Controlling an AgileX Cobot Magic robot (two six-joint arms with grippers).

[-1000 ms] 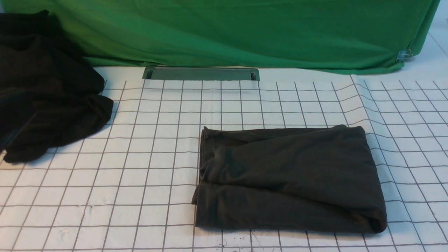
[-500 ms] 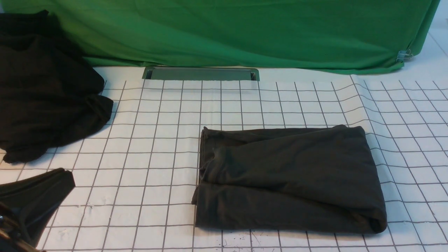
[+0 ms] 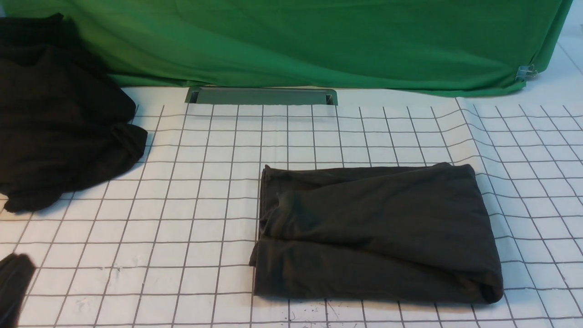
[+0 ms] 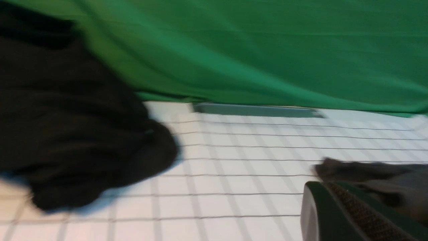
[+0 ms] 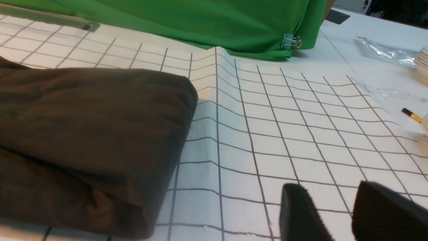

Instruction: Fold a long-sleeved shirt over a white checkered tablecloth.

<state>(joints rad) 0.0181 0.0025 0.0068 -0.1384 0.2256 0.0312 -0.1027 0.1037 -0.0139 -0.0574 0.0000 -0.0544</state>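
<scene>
Bystanders along the surface's edges
A black garment heap (image 3: 59, 114) is lying at the far left corner; a green cloth (image 3: 319, 41) is hanging along the far edge.

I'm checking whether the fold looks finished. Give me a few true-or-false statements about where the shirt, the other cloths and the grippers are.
1. The shirt lies folded into a compact rectangle on the tablecloth. True.
2. The right gripper is clamped on the shirt. False: its jaws stand apart over bare tablecloth, beside the shirt, holding nothing.
3. A black garment pile sits at the far left, apart from the shirt. True.
4. The green cloth covers the folded shirt. False: it hangs along the back, beyond the tablecloth.
5. A binder clip is fixed to the green cloth's corner. True.
6. The left gripper holds the black pile. False: it is shut, away from the pile.
</scene>
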